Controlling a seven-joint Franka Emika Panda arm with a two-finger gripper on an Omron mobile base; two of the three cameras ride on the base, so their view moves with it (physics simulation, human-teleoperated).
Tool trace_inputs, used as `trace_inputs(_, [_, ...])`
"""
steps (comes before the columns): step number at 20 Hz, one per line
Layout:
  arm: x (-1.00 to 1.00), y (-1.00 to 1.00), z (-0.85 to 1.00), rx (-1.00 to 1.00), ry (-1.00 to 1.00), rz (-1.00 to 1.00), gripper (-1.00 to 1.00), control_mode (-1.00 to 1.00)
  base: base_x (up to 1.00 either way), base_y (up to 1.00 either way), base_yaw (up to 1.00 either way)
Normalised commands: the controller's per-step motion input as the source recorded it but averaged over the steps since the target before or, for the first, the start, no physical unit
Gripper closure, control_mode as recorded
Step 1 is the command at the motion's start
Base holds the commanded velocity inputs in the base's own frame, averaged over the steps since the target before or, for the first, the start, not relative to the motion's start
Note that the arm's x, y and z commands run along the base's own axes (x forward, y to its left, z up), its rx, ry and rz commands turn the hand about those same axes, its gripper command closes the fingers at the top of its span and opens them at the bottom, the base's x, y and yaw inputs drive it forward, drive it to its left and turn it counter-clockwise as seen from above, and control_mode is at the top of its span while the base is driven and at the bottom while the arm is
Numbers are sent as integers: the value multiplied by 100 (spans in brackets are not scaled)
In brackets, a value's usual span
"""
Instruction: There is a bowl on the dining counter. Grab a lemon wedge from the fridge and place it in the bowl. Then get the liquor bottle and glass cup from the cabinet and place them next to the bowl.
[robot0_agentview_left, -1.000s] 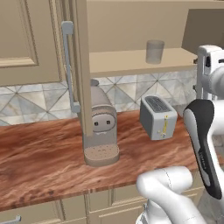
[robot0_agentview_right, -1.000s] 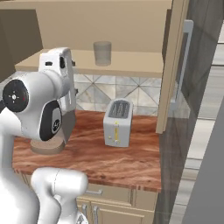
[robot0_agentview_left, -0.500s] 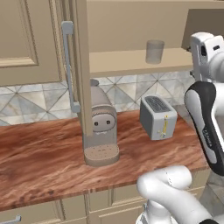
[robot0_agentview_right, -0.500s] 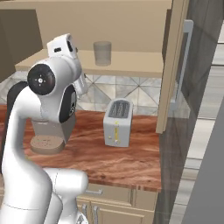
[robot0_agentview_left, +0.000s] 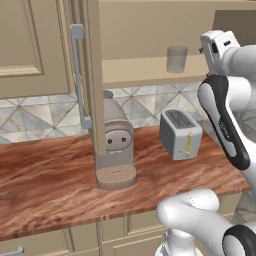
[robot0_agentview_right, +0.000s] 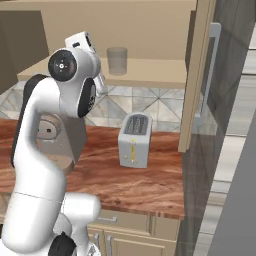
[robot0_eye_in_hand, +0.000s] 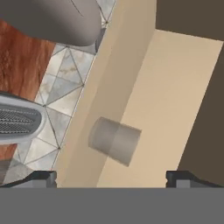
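Observation:
A clear glass cup (robot0_agentview_left: 176, 59) (robot0_agentview_right: 117, 61) stands upright on the open cabinet's beige shelf (robot0_agentview_left: 145, 70). In the hand view the glass cup (robot0_eye_in_hand: 114, 141) lies just ahead of my gripper (robot0_eye_in_hand: 112, 178), slightly above the midpoint between the tips. The gripper is open with nothing between its fingers and is still apart from the cup. In the left base view my hand hovers at shelf height, to the right of the cup. The bowl, lemon wedge and liquor bottle are out of view.
The open cabinet door (robot0_agentview_left: 92, 75) with its grey handle (robot0_agentview_left: 77, 75) juts out left of the shelf. Below, a coffee machine (robot0_agentview_left: 114, 145) and a toaster (robot0_agentview_left: 180, 133) (robot0_agentview_right: 135, 139) stand on the wooden counter (robot0_agentview_left: 50, 175). A tall dark panel (robot0_agentview_right: 220, 130) closes off the right side.
My arm has risen a little, bringing the hand at shelf height closer to the glass cup. The jaws stayed open and the cup has not moved.

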Motion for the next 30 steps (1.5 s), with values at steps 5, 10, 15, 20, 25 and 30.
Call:
trace_inputs(5, [48,1,0,0,18,0,-100,-100,0,0,0])
trace_inputs(10, [35,0,0,0,7,0,-100,-100,0,0,0])
trace_inputs(15, [26,0,-4,0,4,0,-100,-100,0,0,0])
trace_inputs(20, [35,1,-2,0,0,0,-100,-100,0,0,0])
trace_inputs(25, [39,3,-2,0,4,0,-100,-100,0,0,0])
trace_inputs(30, [36,2,-6,0,5,0,-100,-100,0,0,0])
